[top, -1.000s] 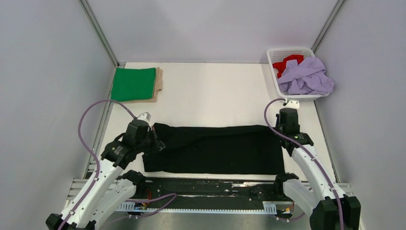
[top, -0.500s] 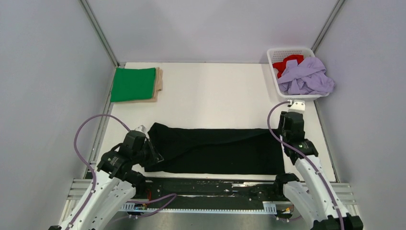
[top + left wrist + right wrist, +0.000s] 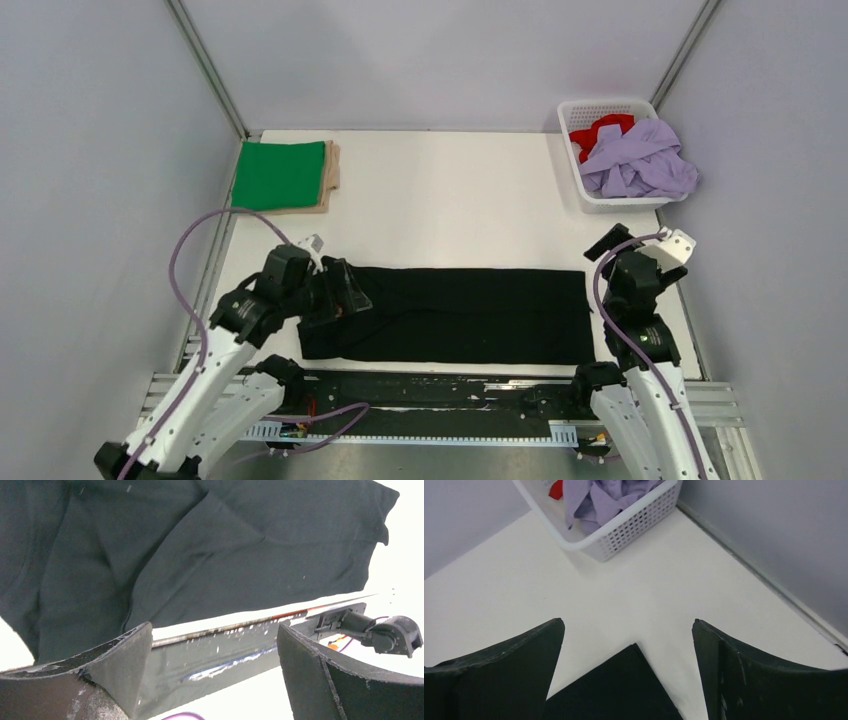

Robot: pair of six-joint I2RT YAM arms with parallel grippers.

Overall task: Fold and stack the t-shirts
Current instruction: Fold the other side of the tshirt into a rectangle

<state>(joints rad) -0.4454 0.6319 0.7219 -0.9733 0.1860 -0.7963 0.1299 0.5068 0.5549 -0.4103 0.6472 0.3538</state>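
Observation:
The large black t-shirt (image 3: 450, 315) lies flat as a long folded band near the table's front edge. My left gripper (image 3: 347, 290) hovers open over its left end, nothing between the fingers; in the left wrist view the gripper (image 3: 214, 630) is open with the black cloth (image 3: 200, 555) beyond it. My right gripper (image 3: 622, 255) is open just off the shirt's far right corner (image 3: 624, 690), and the right wrist view shows the gripper (image 3: 627, 625) empty. A folded green tee (image 3: 278, 175) sits on a tan one (image 3: 333, 170) at the back left.
A white lattice basket (image 3: 612, 202) stands at the back right, holding a red tee (image 3: 600, 130) and a lilac tee (image 3: 640, 160). The basket (image 3: 624, 535) is close ahead of the right gripper. Grey walls enclose the table; a metal rail (image 3: 235, 645) runs along the front edge.
Both grippers went from shut to open and let go of the black shirt, which now lies flat. The right gripper drew back to the right, off the cloth.

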